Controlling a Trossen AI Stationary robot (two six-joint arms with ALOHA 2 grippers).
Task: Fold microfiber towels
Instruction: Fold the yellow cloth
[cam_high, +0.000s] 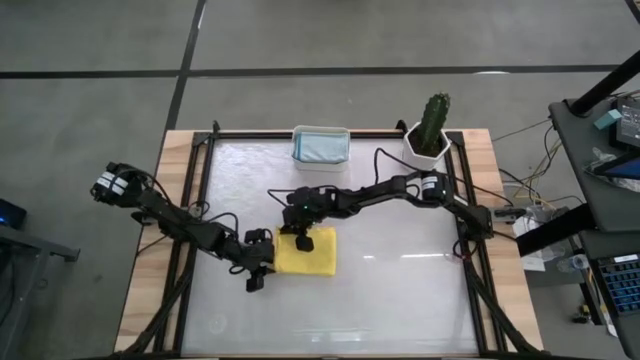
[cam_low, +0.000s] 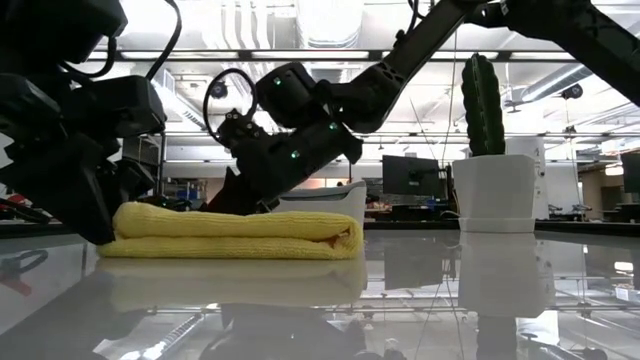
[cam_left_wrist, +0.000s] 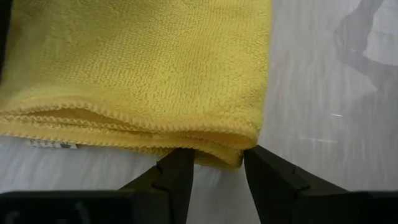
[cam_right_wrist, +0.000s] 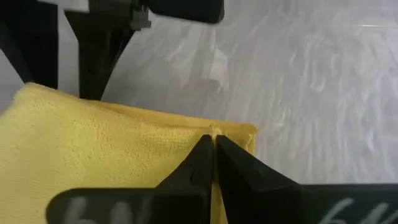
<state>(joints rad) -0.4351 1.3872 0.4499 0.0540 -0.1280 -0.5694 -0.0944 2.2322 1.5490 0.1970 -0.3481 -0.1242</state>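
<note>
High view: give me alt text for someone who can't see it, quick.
From above, a folded yellow towel lies mid-table with the right gripper shut on its far edge and the left gripper open at its left edge. At the table's far edge stand a white tub holding a pale blue cloth and a potted cactus.

Folded towel (cam_high: 310, 254) mid-table, tub (cam_high: 321, 144) and potted cactus (cam_high: 432, 128) behind (far edge)
</note>
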